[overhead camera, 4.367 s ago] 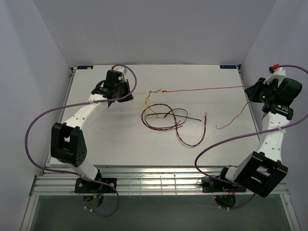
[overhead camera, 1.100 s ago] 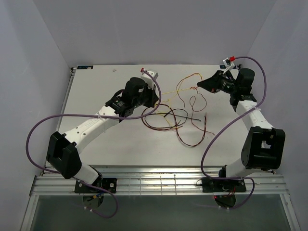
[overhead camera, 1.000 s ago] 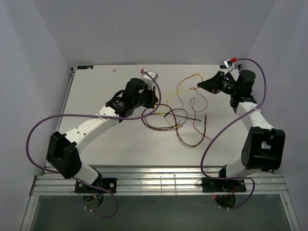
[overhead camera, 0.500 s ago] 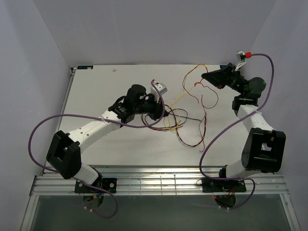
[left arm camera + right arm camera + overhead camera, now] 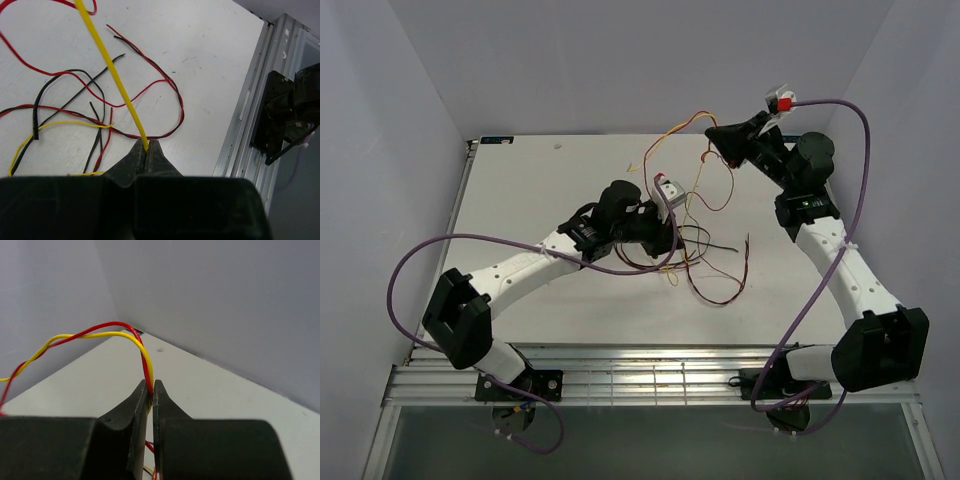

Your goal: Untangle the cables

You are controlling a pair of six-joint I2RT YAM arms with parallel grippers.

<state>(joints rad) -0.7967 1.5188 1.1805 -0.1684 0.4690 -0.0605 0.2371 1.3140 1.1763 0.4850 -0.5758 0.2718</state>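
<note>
Cables (image 5: 718,299): loose red, black and yellow tangle lying centre-right on the white table (image 5: 530,190) | left gripper (image 5: 146,150): above the tangle, clamped on one taut yellow wire (image 5: 111,72) | right gripper (image 5: 151,386): high over the middle of the table, pinching a red-and-yellow strand pair (image 5: 141,347)

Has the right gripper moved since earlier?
Yes. The right gripper has swung left from the right side of the table to above its middle, carrying red and yellow cables.
</note>
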